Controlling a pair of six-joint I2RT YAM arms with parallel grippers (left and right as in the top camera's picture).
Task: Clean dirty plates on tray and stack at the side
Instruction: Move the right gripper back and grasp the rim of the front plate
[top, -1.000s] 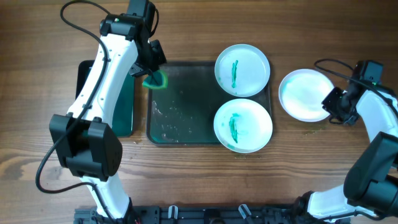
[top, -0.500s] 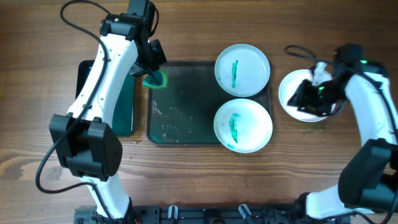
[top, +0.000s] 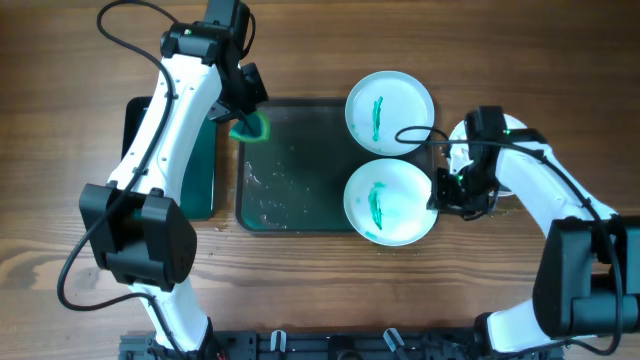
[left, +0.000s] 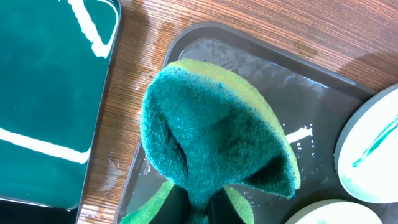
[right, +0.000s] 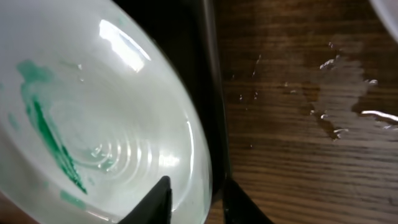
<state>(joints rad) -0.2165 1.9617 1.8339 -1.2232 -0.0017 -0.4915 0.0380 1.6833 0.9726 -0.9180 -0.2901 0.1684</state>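
Right now your left tool (left: 199, 205) pinches the green sponge (left: 211, 130) over the wet 10 o'clock corner of the tray (top: 290, 170). Your right tool (right: 196, 202) is spread, straddling the 3 o'clock rim of the near plate (top: 390, 200), green-smeared, at the tray's 4 o'clock. The far plate (top: 390, 112), also smeared, lies at the tray's 1 o'clock, and the third plate (top: 458, 152) rests on the wooden table (top: 520, 60) at 3 o'clock, near water droplets (right: 336, 118).

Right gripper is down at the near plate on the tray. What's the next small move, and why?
Probably close the right gripper on the near plate's right rim. In the right wrist view its fingers are open and straddle that rim, one over the green-smeared inside, one outside it. The left gripper holds the sponge over the far-left corner of the tray, ready to scrub.
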